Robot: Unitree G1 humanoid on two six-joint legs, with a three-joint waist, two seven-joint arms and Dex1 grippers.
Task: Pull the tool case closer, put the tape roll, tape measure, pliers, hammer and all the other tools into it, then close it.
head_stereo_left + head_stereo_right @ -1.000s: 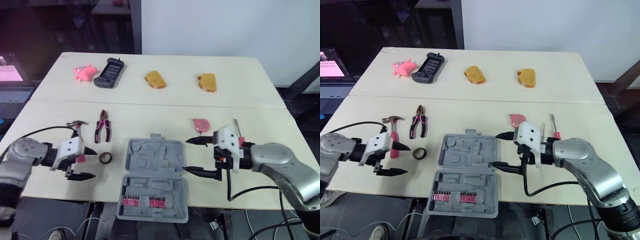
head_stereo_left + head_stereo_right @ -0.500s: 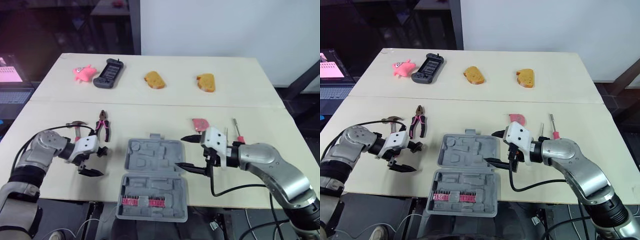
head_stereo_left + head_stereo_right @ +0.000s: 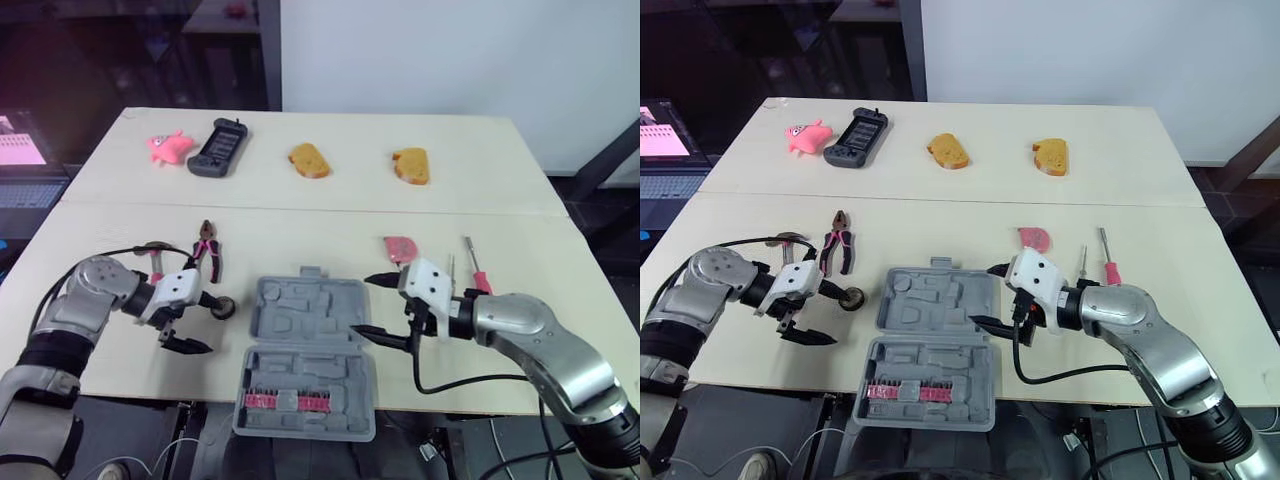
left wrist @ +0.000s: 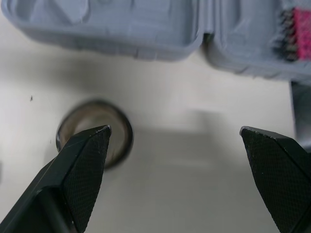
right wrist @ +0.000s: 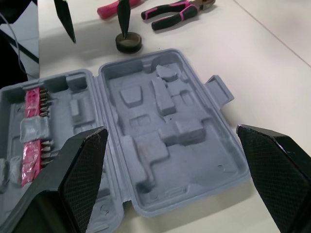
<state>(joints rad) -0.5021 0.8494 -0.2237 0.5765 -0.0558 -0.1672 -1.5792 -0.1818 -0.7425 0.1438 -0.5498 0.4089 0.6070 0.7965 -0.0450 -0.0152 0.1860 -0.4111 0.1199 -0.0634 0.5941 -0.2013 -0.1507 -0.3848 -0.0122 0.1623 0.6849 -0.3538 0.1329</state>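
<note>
The left gripper [image 3: 198, 322] is spread wide, with one fingertip [image 4: 82, 160] set over the tape roll [image 4: 122, 138]. The roll lies near the front edge of the table [image 3: 500, 180], just left of the open tool case [image 3: 305, 345]. It is judged light and rigid, best pinched across its outer wall. The right gripper [image 3: 365, 305] is held wide at the case's right rim.

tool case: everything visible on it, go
The tool case is grey moulded plastic, lying open and flat at the near edge of the table. Its far half has empty shaped recesses and a latch tab on the far rim; the near half holds pink bit strips. The open right gripper hovers at its right rim; contact unclear.
</note>
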